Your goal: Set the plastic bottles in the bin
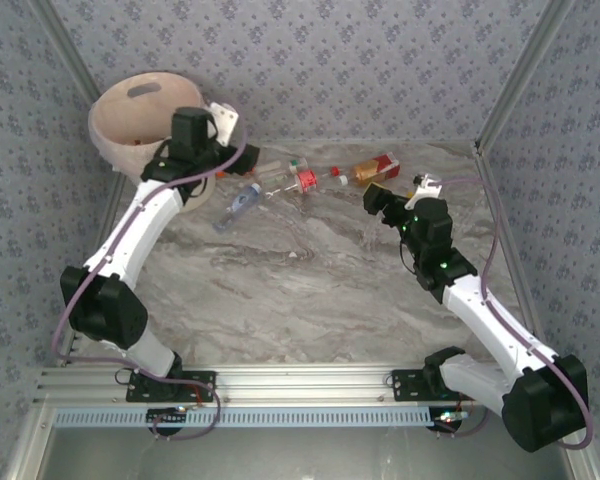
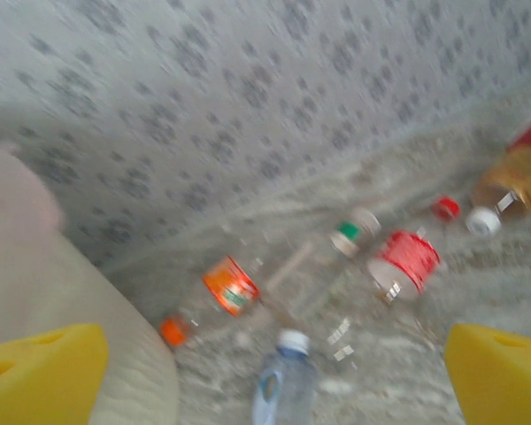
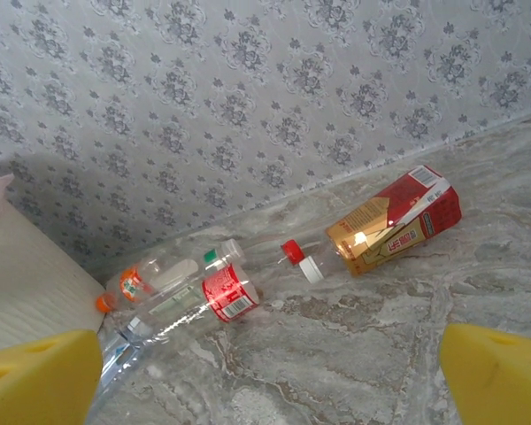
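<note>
My left tool (image 2: 274,354) and right tool (image 3: 270,354) gape wide, empty; plastic bottles (image 1: 305,180) lie on the table (image 1: 310,290) beside the bin (image 1: 115,140), likely light, crushable, slick, so I'd pinch mid-label.

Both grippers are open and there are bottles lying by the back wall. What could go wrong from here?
The red-labelled bottle lies close beside the orange-labelled bottle, both on their sides; closing on one may shove or roll the other. Both arms face the same row, so the left gripper and right gripper could clash.
</note>
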